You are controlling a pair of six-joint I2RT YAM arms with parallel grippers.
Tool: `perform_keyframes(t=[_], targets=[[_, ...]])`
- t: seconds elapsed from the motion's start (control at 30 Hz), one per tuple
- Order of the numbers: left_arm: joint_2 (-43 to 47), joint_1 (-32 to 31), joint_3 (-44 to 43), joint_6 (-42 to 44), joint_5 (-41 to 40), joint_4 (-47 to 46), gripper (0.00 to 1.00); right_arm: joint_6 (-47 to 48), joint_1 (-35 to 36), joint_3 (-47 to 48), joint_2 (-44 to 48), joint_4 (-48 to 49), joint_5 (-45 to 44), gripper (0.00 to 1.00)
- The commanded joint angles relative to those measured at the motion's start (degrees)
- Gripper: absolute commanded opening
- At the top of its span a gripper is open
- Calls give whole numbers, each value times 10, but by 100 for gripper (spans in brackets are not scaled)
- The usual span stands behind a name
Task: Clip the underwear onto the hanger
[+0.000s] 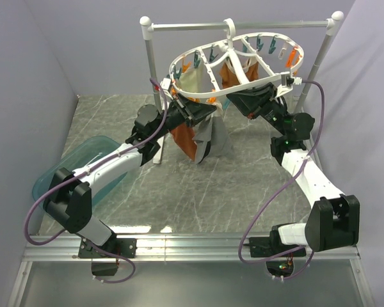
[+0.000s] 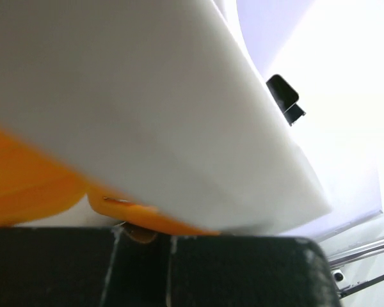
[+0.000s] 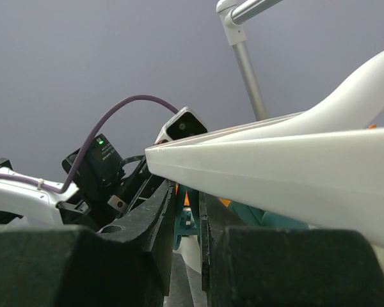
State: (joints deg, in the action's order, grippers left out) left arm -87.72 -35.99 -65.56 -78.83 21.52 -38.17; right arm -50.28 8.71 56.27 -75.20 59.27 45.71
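Note:
The hanger (image 1: 256, 82) is a white oval ring with orange and teal pegs, hanging from the rail. The underwear (image 1: 212, 137), cream with a grey part, hangs below the ring's near rim from my left gripper (image 1: 201, 114), which is shut on its top edge. In the left wrist view the white frame (image 2: 147, 96) and an orange peg (image 2: 25, 185) press against my lower finger (image 2: 211, 268); the cloth is hidden there. My right gripper (image 1: 238, 102) sits at the rim (image 3: 275, 166), and its tips (image 3: 187, 192) are shut on the rim itself.
The silver rail stand (image 1: 243, 27) with white knobs carries the hanger. A rust-orange garment (image 1: 187, 141) hangs just left of the underwear; a cream one (image 1: 193, 78) and more rust-orange ones (image 1: 233, 70) hang inside the ring. A teal tub (image 1: 83, 163) lies at the left.

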Motion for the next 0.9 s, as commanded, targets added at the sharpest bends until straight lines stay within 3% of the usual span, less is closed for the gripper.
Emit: perform_keyframes(t=[0.0,0.87], targets=[[-1,-4,-35,-23,-5,-10,0,-4,12,-6,2,48,7,0],[-8,-10,-48,-59,9,-23,0,49,32,-27,-14,111,17,0]])
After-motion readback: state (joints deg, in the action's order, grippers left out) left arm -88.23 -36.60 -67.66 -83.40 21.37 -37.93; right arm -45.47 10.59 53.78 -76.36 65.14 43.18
